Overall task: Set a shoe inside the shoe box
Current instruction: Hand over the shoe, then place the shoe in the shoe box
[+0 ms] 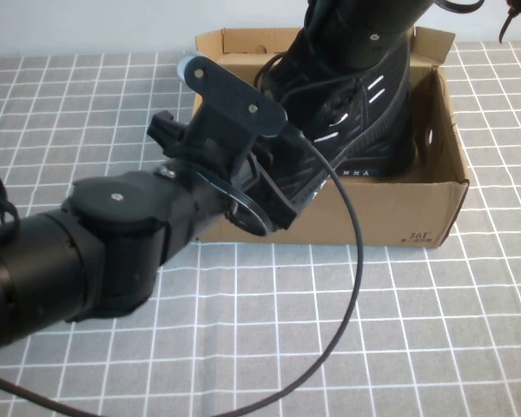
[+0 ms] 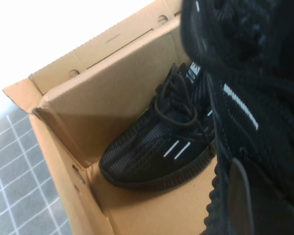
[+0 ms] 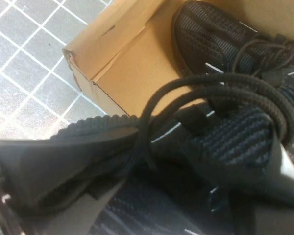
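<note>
Black knit sneaker (image 1: 356,113) held tilted over the open cardboard shoe box (image 1: 417,213), not yet set down; twin sneaker (image 2: 161,147) already lying inside. Left gripper (image 1: 273,204) closed on the sneaker's near end at the box's front wall. Right gripper (image 3: 63,171) clamped on its upper, above the box.

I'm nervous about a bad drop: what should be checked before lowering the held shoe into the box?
1. Lid of the shoe box open: ok.
2. The held shoe over the opening: ok, though tilted.
3. Bare floor beside the second shoe lying inside: ok.
4. Grip of the left pincer, at the box's front-left edge: cannot tell.
5. Grip of the right pincer, above the box's rear: cannot tell.
6. The lace clear of the right pincer: not ok, it loops close by.
</note>
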### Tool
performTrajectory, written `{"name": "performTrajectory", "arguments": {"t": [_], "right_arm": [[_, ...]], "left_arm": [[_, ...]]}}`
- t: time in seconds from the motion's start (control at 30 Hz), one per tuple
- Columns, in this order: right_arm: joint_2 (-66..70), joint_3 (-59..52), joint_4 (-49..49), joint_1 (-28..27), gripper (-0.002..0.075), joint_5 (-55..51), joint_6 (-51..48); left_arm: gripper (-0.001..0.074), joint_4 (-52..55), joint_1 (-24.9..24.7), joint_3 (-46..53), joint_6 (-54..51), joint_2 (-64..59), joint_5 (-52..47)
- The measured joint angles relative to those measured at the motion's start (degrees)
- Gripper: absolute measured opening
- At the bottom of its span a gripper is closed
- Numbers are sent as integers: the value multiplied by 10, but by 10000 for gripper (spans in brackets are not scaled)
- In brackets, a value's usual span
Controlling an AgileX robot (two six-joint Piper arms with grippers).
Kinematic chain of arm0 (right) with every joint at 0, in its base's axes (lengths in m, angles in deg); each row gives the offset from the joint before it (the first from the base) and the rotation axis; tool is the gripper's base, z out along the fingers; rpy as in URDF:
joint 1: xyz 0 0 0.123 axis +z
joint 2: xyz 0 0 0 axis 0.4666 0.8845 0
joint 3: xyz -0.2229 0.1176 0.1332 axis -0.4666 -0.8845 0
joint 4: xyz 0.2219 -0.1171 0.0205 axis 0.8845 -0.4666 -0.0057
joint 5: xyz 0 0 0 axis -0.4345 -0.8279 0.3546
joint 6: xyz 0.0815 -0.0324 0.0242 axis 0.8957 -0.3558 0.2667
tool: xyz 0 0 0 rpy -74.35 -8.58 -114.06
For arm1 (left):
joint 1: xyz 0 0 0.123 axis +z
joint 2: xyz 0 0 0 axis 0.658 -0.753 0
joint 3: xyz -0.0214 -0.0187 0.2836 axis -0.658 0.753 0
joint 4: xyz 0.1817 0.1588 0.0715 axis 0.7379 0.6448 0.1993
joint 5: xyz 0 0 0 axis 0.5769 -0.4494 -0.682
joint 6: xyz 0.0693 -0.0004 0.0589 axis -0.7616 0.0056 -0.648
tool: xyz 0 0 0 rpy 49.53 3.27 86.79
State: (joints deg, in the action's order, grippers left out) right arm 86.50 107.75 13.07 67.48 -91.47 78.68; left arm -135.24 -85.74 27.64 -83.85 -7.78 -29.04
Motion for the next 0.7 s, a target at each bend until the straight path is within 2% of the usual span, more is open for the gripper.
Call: {"name": "performTrajectory", "arguments": {"t": [0.3,0.57,0.7], "right_arm": [[0,0,-13,0,16,1,0],[-5,6,-46,0,200,17,0],[-6,6,-68,0,228,17,0]], "left_arm": [[21,0,42,-2,-47,0,-84],[19,-5,70,7,-68,-17,-91],[18,-5,84,7,-75,-17,-115]]}}
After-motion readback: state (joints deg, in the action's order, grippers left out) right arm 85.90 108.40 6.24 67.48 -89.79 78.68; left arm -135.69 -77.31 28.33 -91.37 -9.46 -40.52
